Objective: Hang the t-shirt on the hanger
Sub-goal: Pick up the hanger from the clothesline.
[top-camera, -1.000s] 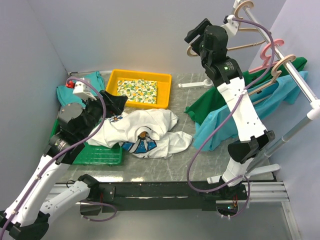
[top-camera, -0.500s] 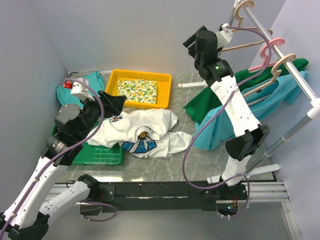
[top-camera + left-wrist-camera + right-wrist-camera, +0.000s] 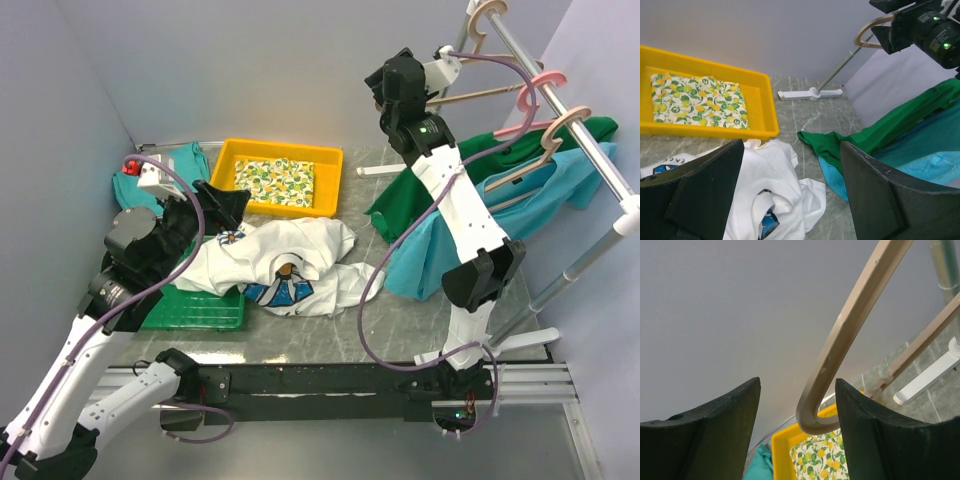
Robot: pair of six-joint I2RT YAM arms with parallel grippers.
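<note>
We see the t-shirt (image 3: 290, 262) crumpled centre-left: soft, light, floppy, best pinched at the collar. Hanger (image 3: 847, 330) far right, stiff, slick; right gripper (image 3: 797, 390) gapes around its end, unclamped. Left gripper (image 3: 790, 195) spread, empty.

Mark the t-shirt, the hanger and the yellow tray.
t-shirt (image 3: 315, 240), top external view, crumpled white body.
hanger (image 3: 849, 320), right wrist view, sloping arm.
yellow tray (image 3: 710, 131), left wrist view, near wall.
</note>
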